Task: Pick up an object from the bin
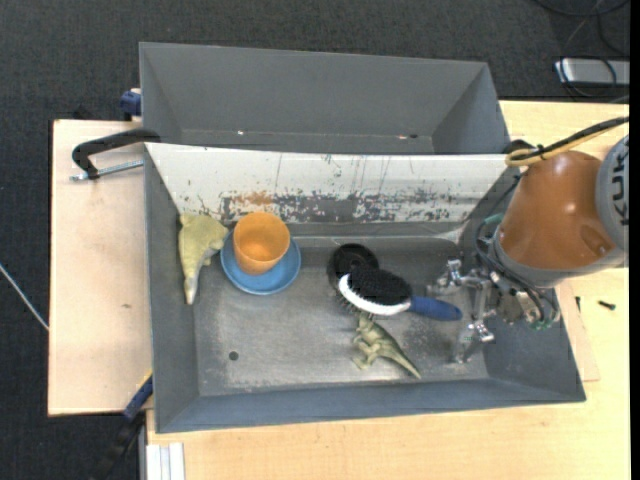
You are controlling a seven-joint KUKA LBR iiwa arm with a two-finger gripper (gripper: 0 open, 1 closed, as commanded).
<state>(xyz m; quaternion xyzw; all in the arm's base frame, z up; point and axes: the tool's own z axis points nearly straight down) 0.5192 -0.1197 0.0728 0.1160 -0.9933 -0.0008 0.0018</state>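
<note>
Claw sat low at the right end of the grey bin, under the arm's orange cover. Its two metal fingers were spread apart, one toward the back wall and one toward the front.

The blue handle of a brush pointed into the gap between them, handle tip just at the claw. Could not tell whether either finger touched it, and it was not pinched. The brush lay flat on the bin floor, right of centre, with black bristles on a white base and the head toward the middle.

A black round thing lay touching the brush head on its back-left side. A small olive toy dinosaur lay on its side just in front of the brush, near the front wall.

An orange cup stood upright, mouth up, on a blue saucer, well apart in the back-left part of the bin. A pale yellow-green soft figure lay beside the saucer, against the left wall
</note>
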